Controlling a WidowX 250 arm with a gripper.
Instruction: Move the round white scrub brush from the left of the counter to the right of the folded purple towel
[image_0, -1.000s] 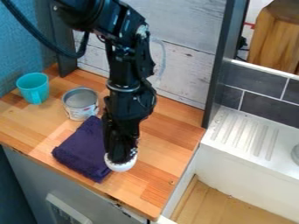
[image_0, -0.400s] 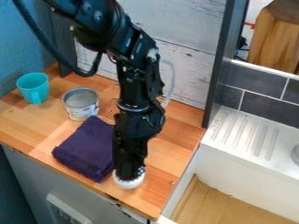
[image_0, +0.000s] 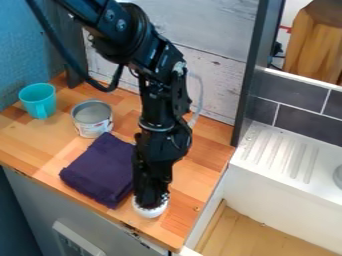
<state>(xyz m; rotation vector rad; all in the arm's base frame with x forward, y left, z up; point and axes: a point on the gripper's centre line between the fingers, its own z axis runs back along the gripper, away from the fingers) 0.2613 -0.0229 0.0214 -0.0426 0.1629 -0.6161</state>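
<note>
The black gripper (image_0: 152, 196) points down near the counter's front edge, just right of the folded dark purple cloth (image_0: 100, 170). It is shut on a white round object (image_0: 149, 212), whose rounded lower rim shows below the gripper; the upper part is hidden behind it. Whether this object touches the wood, I cannot tell. Behind the cloth stands an open metal can (image_0: 92, 119) with a pale label. A teal cup (image_0: 38, 101) is upright at the back left, its handle towards the front.
The wooden counter (image_0: 40, 145) ends at a front edge and a right edge. Right of it are a dark upright post (image_0: 251, 75), a white ridged drainboard (image_0: 284, 152) and a lower wooden surface (image_0: 247, 232). A whitewashed plank wall (image_0: 220, 80) rises behind.
The gripper and the white object have moved together to the right and towards the front edge, away from the cloth. Cloth, can and cup have stayed in place.
</note>
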